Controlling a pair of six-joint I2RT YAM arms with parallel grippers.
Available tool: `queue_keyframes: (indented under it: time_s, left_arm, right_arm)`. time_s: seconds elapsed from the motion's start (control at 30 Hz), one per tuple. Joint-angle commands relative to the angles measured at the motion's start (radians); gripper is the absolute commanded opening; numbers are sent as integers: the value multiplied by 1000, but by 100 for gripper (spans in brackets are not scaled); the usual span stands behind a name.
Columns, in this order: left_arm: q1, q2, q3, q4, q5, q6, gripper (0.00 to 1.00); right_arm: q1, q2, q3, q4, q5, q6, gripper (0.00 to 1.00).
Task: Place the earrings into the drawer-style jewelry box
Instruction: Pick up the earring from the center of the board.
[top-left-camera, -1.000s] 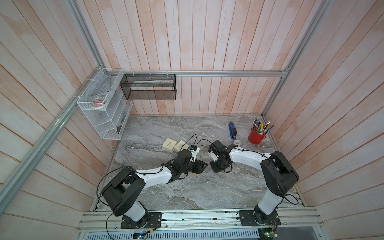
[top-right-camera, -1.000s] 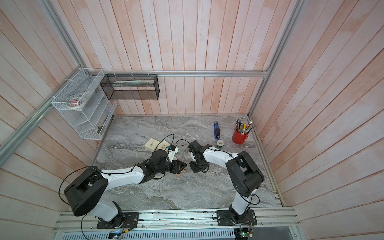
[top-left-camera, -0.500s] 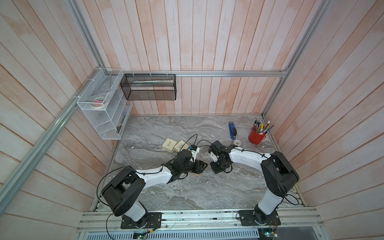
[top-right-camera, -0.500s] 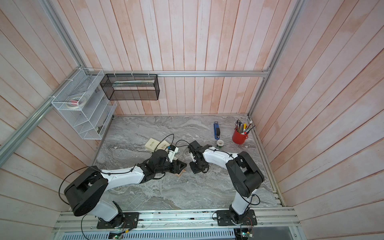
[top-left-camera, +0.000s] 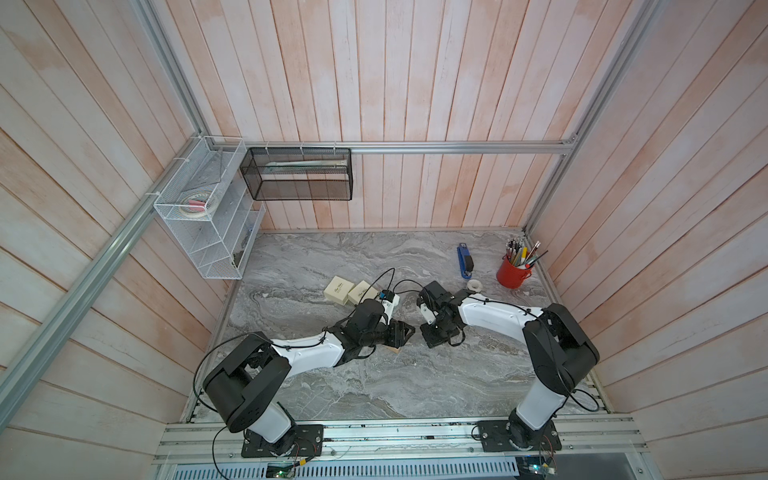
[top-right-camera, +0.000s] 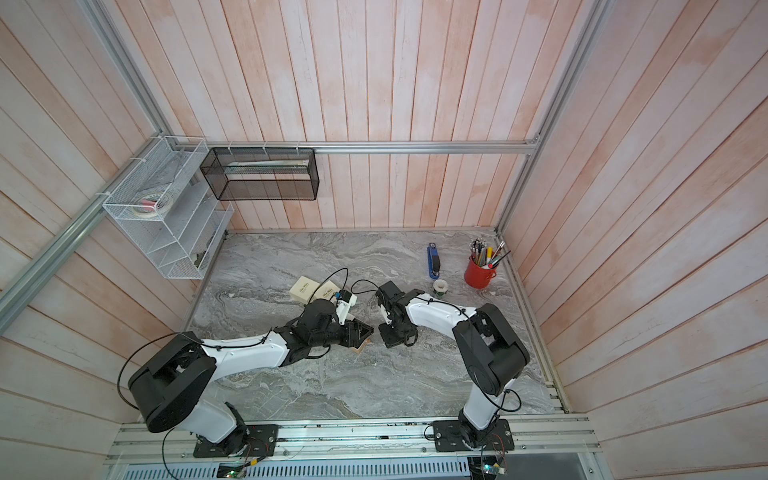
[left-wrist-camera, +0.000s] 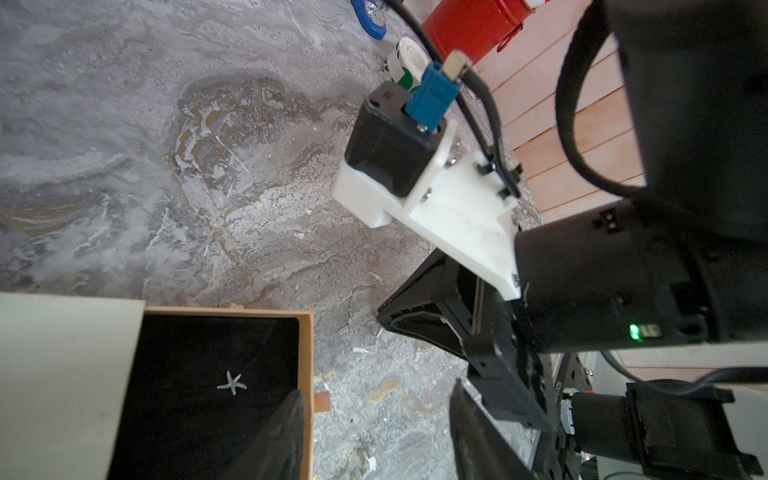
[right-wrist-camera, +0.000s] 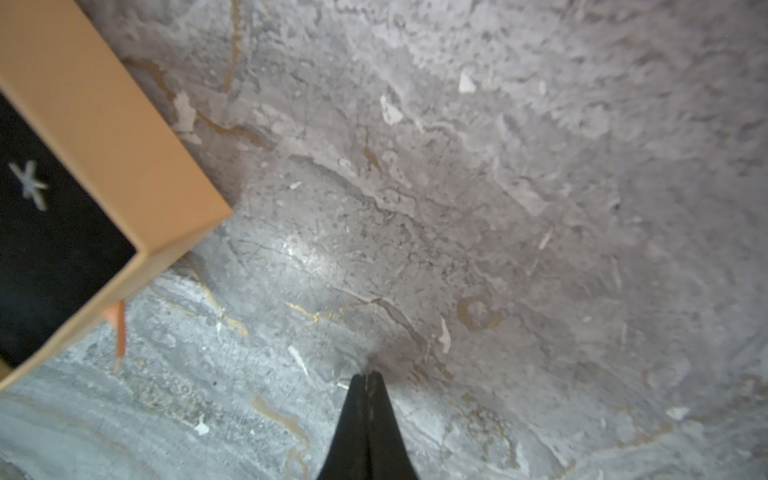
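With one star earring (left-wrist-camera: 232, 383) already lying in the open drawer (left-wrist-camera: 306, 353) and the left gripper (left-wrist-camera: 376, 388) half-wide and empty beside it, the right gripper (right-wrist-camera: 368, 376) is pinched shut at the table (right-wrist-camera: 540, 208), perhaps on another speck-sized one, which next needs lifting over the drawer's rim.

Jewelry box (left-wrist-camera: 62, 374) on the counter (left-wrist-camera: 166, 166): cream sleeve, tan black-lined drawer (left-wrist-camera: 306, 357) pulled open. One pale earring (left-wrist-camera: 232, 383), apparently starfish-shaped, lies flat inside.
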Motion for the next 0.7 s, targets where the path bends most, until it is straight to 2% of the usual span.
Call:
queue_keyframes:
  time_s: [0.0,0.27,0.5,0.57,0.67]
  left_arm:
    - [16,-9,-1,8,6,9,57]
    - [96,-144,-85,15,-1,-41,58]
    - [111,-277,-148,-131,-74,-78,60]
    - [111,-333,-181,-188,-96,-111,64]
    - [113,-398,-236,-241,-120,-173,76]
  right_arm:
    - [6,-51,-5,-15,4,15,0]
    - [7,-179,-33,137,14,-22,0]
    - [6,-308,-122,379,162,-84,0]
    - [6,-343,-150,447,180,-88,0]
    - [7,-375,-187,540,193,-81,0]
